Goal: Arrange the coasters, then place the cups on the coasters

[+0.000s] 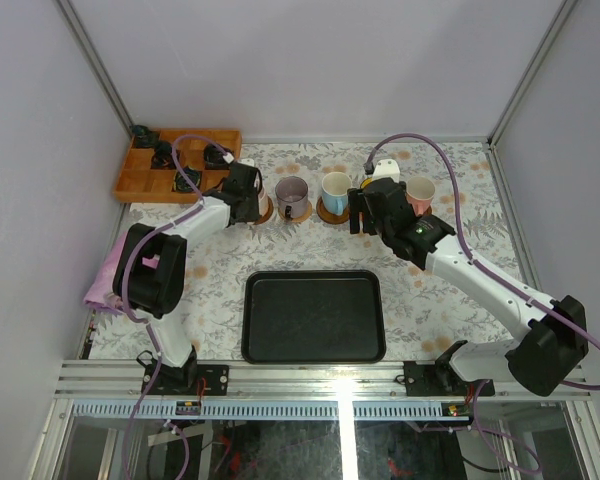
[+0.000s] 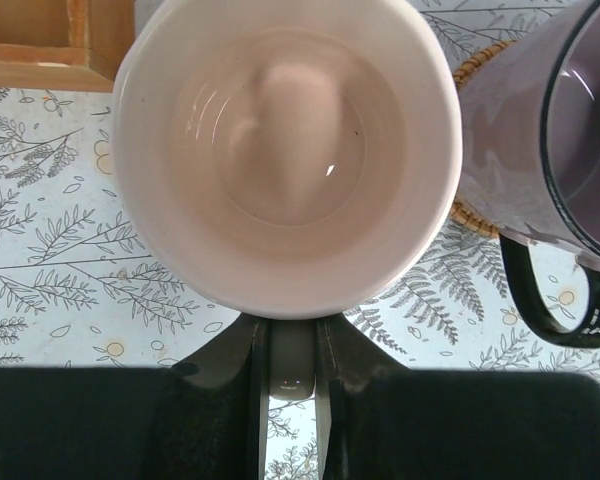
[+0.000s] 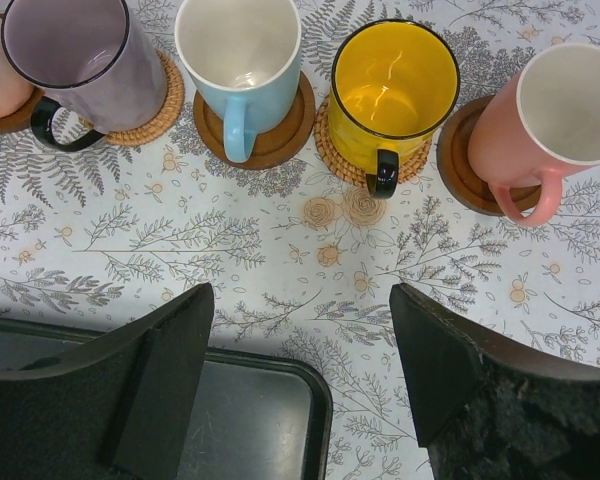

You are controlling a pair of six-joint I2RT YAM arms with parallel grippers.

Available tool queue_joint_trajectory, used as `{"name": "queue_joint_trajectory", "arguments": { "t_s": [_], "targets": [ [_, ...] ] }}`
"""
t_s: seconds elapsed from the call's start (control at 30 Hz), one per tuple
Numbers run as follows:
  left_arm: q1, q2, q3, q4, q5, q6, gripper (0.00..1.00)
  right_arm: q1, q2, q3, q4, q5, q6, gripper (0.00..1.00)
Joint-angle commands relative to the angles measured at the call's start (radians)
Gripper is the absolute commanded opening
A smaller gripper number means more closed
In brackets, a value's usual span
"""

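Leafy-print surface [image 1: 450, 290], back row: left claw [image 2: 291, 335] pinches the peach-pink cup [image 2: 285, 150] by its handle [image 2: 291, 365], cup dead ahead over the leftmost coaster [image 3: 12, 116]; right claw [image 3: 300, 340] hangs spread wide, empty

Top external: high at the near edge, down on the whole table [image 1: 410, 320].
Left wrist: close above one cup [image 2: 285, 150] — straight down.
Right wrist: farther back, facing the cup row [image 3: 238, 50].
Shared: mauve cup [image 3: 80, 60].
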Motion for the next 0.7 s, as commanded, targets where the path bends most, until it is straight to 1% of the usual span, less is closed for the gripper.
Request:
{"name": "queue_joint_trajectory", "arguments": {
  "t_s": [0.0,0.13,0.4,0.67],
  "targets": [
    [-0.003,0.002,0.081,0.032,0.034,0.035,0.0,-0.008,-0.009,0.021,0.049,0.003,0.012,0.78],
    [-0.006,0.016,0.106,0.006,0.013,0.043,0.0,-0.008,-0.015,0.02,0.051,0.004,0.011,0.78],
    [-0.009,0.011,0.085,0.0,-0.031,0.024,0.0,-0.008,-0.017,0.011,0.052,-0.001,0.01,0.78],
    [-0.009,0.029,0.098,0.002,-0.036,0.022,0.0,-0.009,-0.017,0.009,0.054,-0.002,0.001,0.78]
  ]
}}
